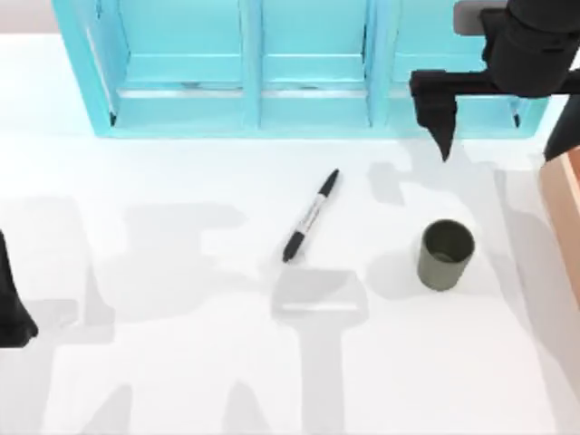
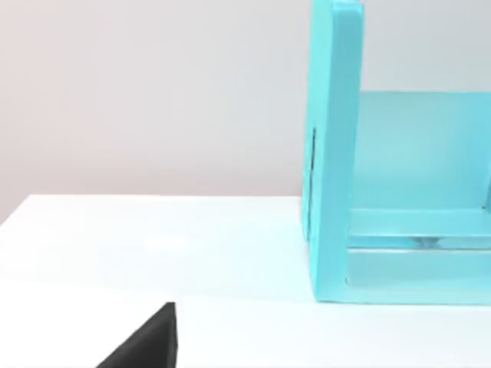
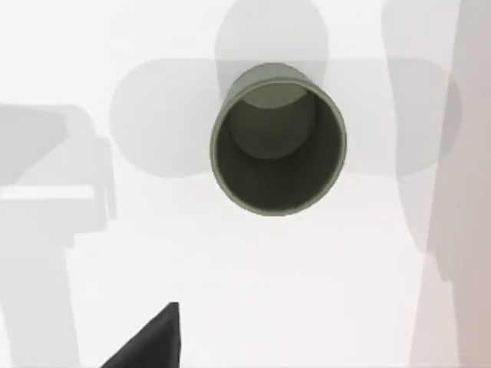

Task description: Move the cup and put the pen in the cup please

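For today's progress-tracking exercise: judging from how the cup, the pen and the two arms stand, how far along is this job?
Nothing looks done yet. The cup stands upright and empty at the table's right; the pen lies flat near the middle, apart from it. In hand: the right gripper hangs above the table beyond the cup, holding nothing, its wrist view looking down into the cup. The left arm sits parked at the left edge. Left: moving the cup, then putting the pen in.

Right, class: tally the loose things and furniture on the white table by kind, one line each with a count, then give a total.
Slim black marker pen with grey-white barrel: 1
Small olive-green cylindrical cup, standing upright: 1
Turquoise shelf unit at the table's far edge: 1
Tan box at the table's right edge: 1
Total: 4
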Controlling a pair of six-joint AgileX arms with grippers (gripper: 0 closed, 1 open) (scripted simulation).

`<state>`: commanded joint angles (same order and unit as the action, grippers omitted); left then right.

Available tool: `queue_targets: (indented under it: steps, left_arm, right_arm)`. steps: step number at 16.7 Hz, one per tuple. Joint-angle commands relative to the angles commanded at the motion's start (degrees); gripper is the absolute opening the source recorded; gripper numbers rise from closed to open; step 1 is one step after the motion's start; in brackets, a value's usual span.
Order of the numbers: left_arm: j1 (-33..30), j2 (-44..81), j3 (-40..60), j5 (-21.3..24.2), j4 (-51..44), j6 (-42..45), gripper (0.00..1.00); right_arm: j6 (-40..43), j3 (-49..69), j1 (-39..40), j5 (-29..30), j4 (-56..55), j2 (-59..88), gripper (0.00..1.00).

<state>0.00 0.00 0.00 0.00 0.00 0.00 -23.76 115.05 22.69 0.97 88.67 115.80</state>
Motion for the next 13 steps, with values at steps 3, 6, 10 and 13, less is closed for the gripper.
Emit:
queue_targets:
  steps: [3,6,10,13]
  left_arm:
    - [0.0,0.0,0.0,0.0,0.0,0.0,1.0]
    - [0.0,0.0,0.0,0.0,0.0,0.0,1.0]
    - [0.0,0.0,0.0,0.0,0.0,0.0,1.0]
    - [0.0,0.0,0.0,0.0,0.0,0.0,1.0]
  right_arm:
    - [0.14,3.73,-0.16,-0.01,3.71,-0.57,1.0]
    - [0.15,3.83,-0.17,-0.01,3.81,-0.59,1.0]
    - [-2.07,4.22,0.81,-0.46,2.02,1.2,1.0]
    - [-9.45,5.21,2.99,-1.82,-3.19,5.69,1.0]
